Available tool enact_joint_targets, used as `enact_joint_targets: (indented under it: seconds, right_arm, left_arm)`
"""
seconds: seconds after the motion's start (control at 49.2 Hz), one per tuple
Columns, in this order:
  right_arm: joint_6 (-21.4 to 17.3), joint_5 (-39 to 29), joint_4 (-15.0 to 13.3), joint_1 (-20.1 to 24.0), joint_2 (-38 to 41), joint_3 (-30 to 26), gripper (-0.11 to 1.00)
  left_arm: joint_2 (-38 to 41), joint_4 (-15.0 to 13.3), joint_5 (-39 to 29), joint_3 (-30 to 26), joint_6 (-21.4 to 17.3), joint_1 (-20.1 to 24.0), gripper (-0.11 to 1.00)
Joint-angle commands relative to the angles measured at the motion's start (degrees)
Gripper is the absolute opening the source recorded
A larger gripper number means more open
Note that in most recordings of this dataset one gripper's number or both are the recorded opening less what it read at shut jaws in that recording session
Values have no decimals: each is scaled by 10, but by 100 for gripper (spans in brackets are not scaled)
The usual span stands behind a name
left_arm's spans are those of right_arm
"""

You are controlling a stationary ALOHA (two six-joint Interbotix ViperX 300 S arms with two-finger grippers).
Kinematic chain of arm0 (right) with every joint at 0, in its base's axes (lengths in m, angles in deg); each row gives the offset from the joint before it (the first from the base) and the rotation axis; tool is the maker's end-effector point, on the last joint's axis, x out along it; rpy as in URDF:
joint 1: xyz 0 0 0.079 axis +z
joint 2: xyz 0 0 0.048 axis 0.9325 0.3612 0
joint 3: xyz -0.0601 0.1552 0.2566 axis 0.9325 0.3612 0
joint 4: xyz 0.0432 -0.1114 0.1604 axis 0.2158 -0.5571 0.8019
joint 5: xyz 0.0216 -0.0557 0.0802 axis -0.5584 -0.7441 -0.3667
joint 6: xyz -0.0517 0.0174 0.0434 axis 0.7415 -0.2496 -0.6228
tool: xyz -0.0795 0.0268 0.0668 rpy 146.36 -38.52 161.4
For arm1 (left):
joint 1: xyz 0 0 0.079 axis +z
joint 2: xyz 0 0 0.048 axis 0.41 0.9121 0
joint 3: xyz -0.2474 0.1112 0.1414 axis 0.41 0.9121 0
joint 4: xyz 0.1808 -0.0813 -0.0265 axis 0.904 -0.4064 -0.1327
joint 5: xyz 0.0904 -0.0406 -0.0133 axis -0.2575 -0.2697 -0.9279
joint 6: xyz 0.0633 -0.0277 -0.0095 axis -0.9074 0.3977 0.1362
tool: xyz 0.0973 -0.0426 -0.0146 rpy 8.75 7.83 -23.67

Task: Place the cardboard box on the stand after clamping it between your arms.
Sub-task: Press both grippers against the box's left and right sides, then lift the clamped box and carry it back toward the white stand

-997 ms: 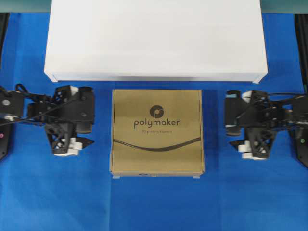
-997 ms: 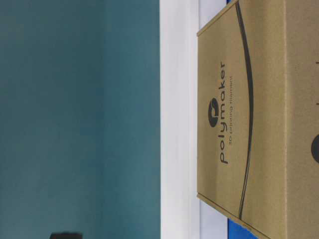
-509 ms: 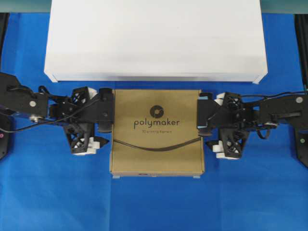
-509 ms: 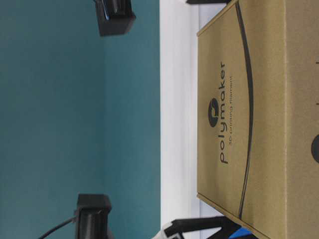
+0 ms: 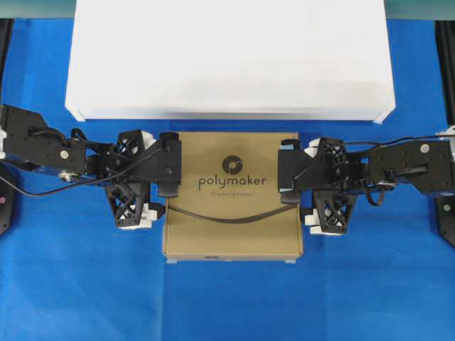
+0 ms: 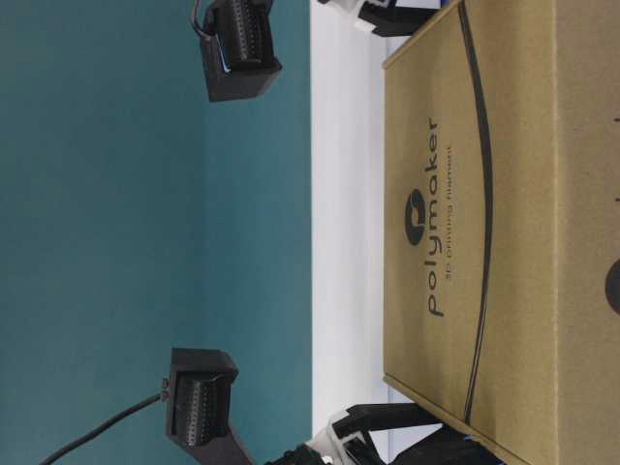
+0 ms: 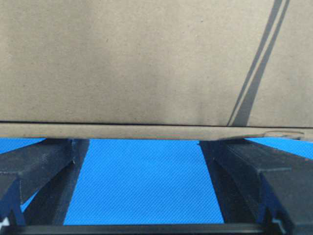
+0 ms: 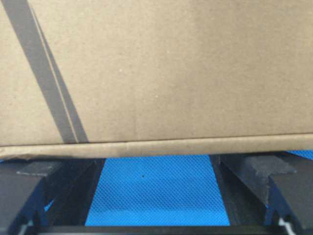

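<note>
so your desk has that blue cloth over it, and the stand is the biggest thing on there, a wide white low platform across the far side with a bare flat top. right in front of it, just beside its near edge, the cardboard box lies flat on the blue, logo side up with the dark curved line under the "polymaker" print. it's not on the stand.

your two arms come in level from either side. the left claw is at the box's left edge and the right claw at the right edge, roughly opposite each other, each with its camera block hanging over the box top. both claws are spread wide, nothing pinched between the fingers. in both wrist views you see the box's top face filling the top of the picture, with the black fingers running up to it on either side and blue cloth between them. looks like the fingertips meet the cardboard, but honestly i can't tell whether they're pressing or just shy of it.
</note>
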Motion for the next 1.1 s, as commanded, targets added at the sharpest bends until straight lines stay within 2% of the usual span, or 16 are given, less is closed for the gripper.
enact_joint_targets:
  seconds: [0.0,0.244,0.407,0.549,0.915,1.078]
  right_arm:
    - [-2,11,1,-2,-4,-18,99]
    - [-4,12,1,-2,-8,-23,99]
    - [-6,-8,2,-2,-34,-43,99]
    - [-7,-66,2,-2,-72,-73,99]
    - [-7,-279,3,-2,-156,-189,99]
    - [-6,-311,3,-2,-159,-216,99]
  left_arm:
    - [-2,2,7,-14,1,1,87]
    - [-6,2,-1,-34,2,0,87]
    - [-25,2,-46,-68,4,-3,87]
    - [-54,2,-104,-103,3,-3,87]
    - [-130,2,-265,-214,4,-4,87]
    - [-137,2,-320,-246,2,-3,87]
